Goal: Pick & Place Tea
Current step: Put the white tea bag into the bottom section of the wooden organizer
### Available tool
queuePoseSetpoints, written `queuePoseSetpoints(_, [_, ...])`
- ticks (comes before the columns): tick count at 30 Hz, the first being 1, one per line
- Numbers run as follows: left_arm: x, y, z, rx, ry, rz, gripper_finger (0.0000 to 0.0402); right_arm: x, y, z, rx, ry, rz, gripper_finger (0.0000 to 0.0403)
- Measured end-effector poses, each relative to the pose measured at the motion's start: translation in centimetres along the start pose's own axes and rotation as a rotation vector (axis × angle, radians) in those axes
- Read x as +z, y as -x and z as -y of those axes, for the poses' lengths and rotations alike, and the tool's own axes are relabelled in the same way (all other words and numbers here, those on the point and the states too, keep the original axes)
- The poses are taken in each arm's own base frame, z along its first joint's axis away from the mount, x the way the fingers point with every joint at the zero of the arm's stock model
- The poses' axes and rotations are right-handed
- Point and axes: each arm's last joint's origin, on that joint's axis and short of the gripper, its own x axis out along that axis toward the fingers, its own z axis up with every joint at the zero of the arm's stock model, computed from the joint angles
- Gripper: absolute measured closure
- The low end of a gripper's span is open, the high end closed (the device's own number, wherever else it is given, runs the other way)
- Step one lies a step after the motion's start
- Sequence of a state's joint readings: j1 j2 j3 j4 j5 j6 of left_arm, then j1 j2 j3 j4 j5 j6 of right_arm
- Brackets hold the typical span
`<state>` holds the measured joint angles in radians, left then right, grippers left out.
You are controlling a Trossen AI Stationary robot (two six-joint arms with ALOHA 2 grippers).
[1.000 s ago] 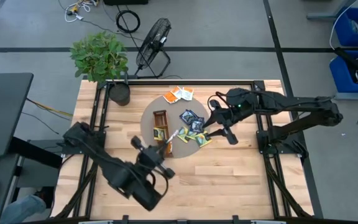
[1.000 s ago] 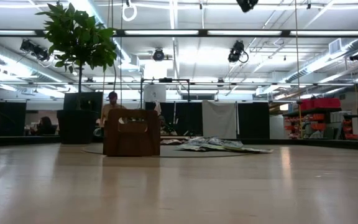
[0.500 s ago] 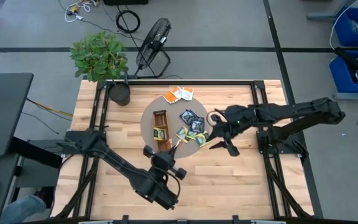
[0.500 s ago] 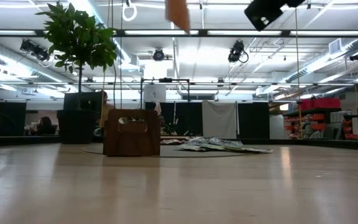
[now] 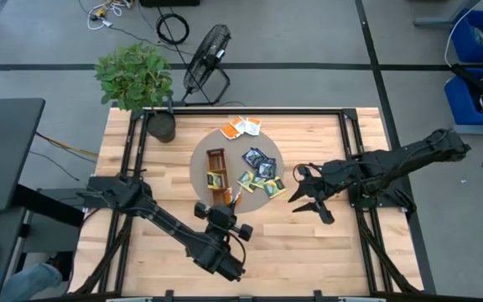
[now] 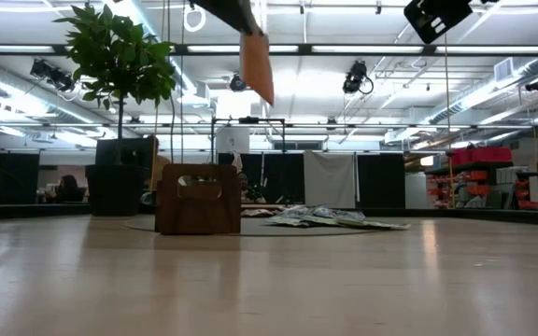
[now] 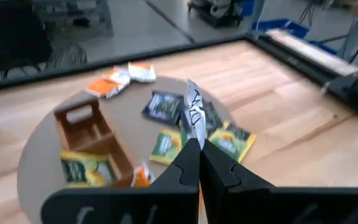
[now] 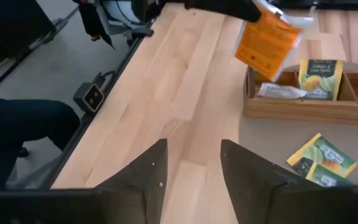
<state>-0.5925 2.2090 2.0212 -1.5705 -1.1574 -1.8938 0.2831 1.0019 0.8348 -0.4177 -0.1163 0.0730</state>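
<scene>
Your left gripper point(image 5: 231, 200) pinches an orange tea bag point(image 8: 268, 42) above the tray's point(image 5: 217, 174) 6 o'clock end, likely to drop it in. Right gripper point(image 5: 307, 195), fingers apart and empty, waits at 3 o'clock of the loose tea bags point(image 5: 258, 172).

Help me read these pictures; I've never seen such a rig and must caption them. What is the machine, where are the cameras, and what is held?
Two dark robot arms work at a wooden table. One camera looks straight down, one sits at table height, and one rides on each wrist. A round mat carries a wooden tray and loose tea sachets. The left gripper is shut on an orange-and-white sachet above the tray's near end. The right gripper, jaws apart and empty, hangs beside the mat.
</scene>
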Motion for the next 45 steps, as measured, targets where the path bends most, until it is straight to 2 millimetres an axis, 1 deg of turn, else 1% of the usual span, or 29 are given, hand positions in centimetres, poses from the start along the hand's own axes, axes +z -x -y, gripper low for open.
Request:
queuePoseSetpoints(3, [-0.2, -0.1, 0.1, 0.004, 0.026, -0.001, 0.0401, -0.1, 0.0, -0.4, 0.014, 0.014, -0.004, 0.0245])
queuePoseSetpoints(7, [0.1, -0.3, 0.1, 0.0, 0.059, 0.025, 0.0401, -0.1, -0.1, -0.9, 0.031, 0.035, -0.011, 0.0245])
queuePoseSetpoints(10, [1.3, 0.3, -0.2, -0.035, 0.086, 0.075, 0.0401, -0.3, -0.1, -1.2, 0.042, 0.061, -0.024, 0.0245])
queuePoseSetpoints(13, [3.1, 1.4, -0.8, -0.08, 0.073, 0.134, 0.0401, -0.3, -0.1, -1.4, 0.052, 0.09, -0.025, 0.0245])
queuePoseSetpoints(16, [5.2, 2.4, -1.7, -0.095, 0.011, 0.127, 0.0401, -0.3, -0.1, -1.5, 0.056, 0.119, -0.025, 0.0245])
queuePoseSetpoints(20, [8.7, 3.5, -3.4, -0.113, -0.058, 0.107, 0.0401, -0.3, -0.1, -1.5, 0.06, 0.165, -0.023, 0.0245])
queuePoseSetpoints(25, [13.1, 3.4, -5.7, -0.112, -0.127, 0.0, 0.0401, 0.1, -0.1, -1.3, 0.02, 0.239, 0.026, 0.0245])
queuePoseSetpoints(27, [14.2, 3.2, -6.0, -0.134, -0.13, -0.015, 0.0401, 0.5, -0.1, -1.0, -0.025, 0.297, 0.06, 0.0245])
queuePoseSetpoints(29, [14.7, 3.2, -5.6, -0.167, -0.142, -0.013, 0.0401, 1.0, 0.0, -0.8, -0.082, 0.382, 0.103, 0.0245])
queuePoseSetpoints(32, [15.1, 3.2, -5.0, -0.199, -0.128, -0.003, 0.0401, 2.0, 0.1, -0.5, -0.153, 0.562, 0.192, 0.0245])
queuePoseSetpoints(34, [15.2, 2.8, -4.8, -0.189, -0.124, 0.008, 0.0401, 2.8, 0.2, -0.5, -0.211, 0.682, 0.252, 0.0245])
queuePoseSetpoints(36, [15.2, 2.1, -4.6, -0.167, -0.134, 0.011, 0.0401, 3.8, 0.2, -0.5, -0.259, 0.784, 0.272, 0.0245])
queuePoseSetpoints(38, [15.0, 1.3, -4.4, -0.152, -0.14, -0.001, 0.0401, 4.9, 0.1, -0.4, -0.283, 0.83, 0.248, 0.0245])
queuePoseSetpoints(40, [15.0, 0.9, -4.3, -0.143, -0.145, -0.012, 0.0401, 6.4, -0.3, -0.3, -0.282, 0.834, 0.194, 0.0242])
queuePoseSetpoints(45, [14.6, 0.5, -4.0, -0.138, -0.182, -0.02, 0.0401, 9.3, -2.4, 0.6, -0.241, 0.849, -0.017, 0.0221])
